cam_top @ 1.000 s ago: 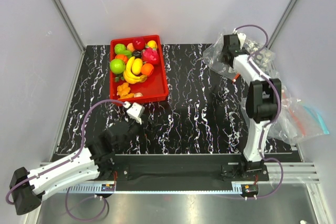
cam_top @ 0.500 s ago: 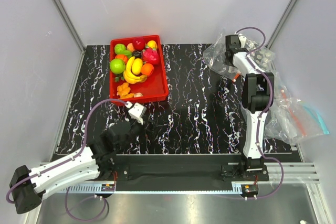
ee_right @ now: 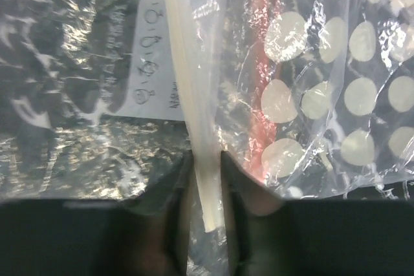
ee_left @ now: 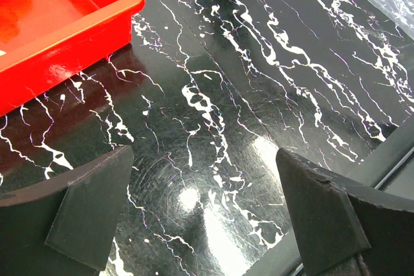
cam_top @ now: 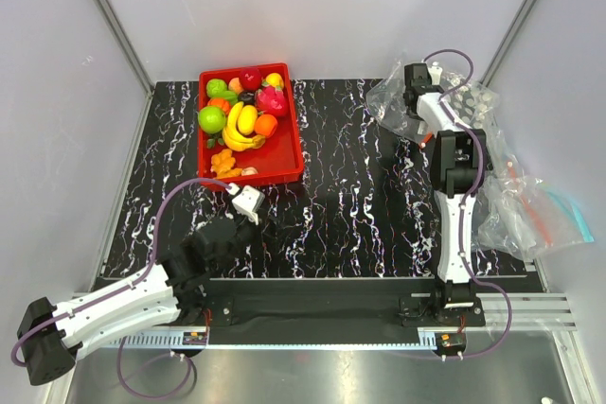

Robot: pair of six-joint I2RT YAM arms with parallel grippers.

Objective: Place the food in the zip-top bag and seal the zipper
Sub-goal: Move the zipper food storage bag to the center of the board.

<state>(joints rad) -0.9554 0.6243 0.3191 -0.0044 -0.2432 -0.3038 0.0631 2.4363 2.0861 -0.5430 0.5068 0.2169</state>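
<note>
Your food all sat in the red tray (cam_top: pixel 281 156), which lay just ahead of your left gripper (ee_left: pixel 207 218) and off to its left. The banana bunch (cam_top: pixel 239 135), the green apple (cam_top: pixel 211 119), the round orange (cam_top: pixel 266 124) and the yellow oval fruit (cam_top: pixel 248 118) were heaped together at its middle. A pink dragon fruit (cam_top: pixel 273 101) and a dark red apple (cam_top: pixel 250 78) lay beyond them. The banana bunch ran lengthwise along the tray, near to far, curving round the oval fruit. The left gripper stood spread wide above the marbled table (ee_left: pixel 259 95), with nothing between its fingers.

Your right gripper (ee_right: pixel 206 159) was down among the heap of clear bags (cam_top: pixel 530 210). Its jaws were drawn narrow and the zipper (ee_right: pixel 191 95) filled the gap between them, a finger to each side, still closing, so you did not yet have hold of the strip near its end. The strip's long axis pointed almost straight ahead from the fingers, leaning a little to their left as it ran away. The zip-top bag (ee_right: pixel 336 95) spread crumpled to the right of the fingers, and a reddish streak from another bag showed through it just beside the strip. To the fingers' left lay more crinkled plastic and a white printed label (ee_right: pixel 152 63). You could not tell from these views whether the bag's mouth was open.
</note>
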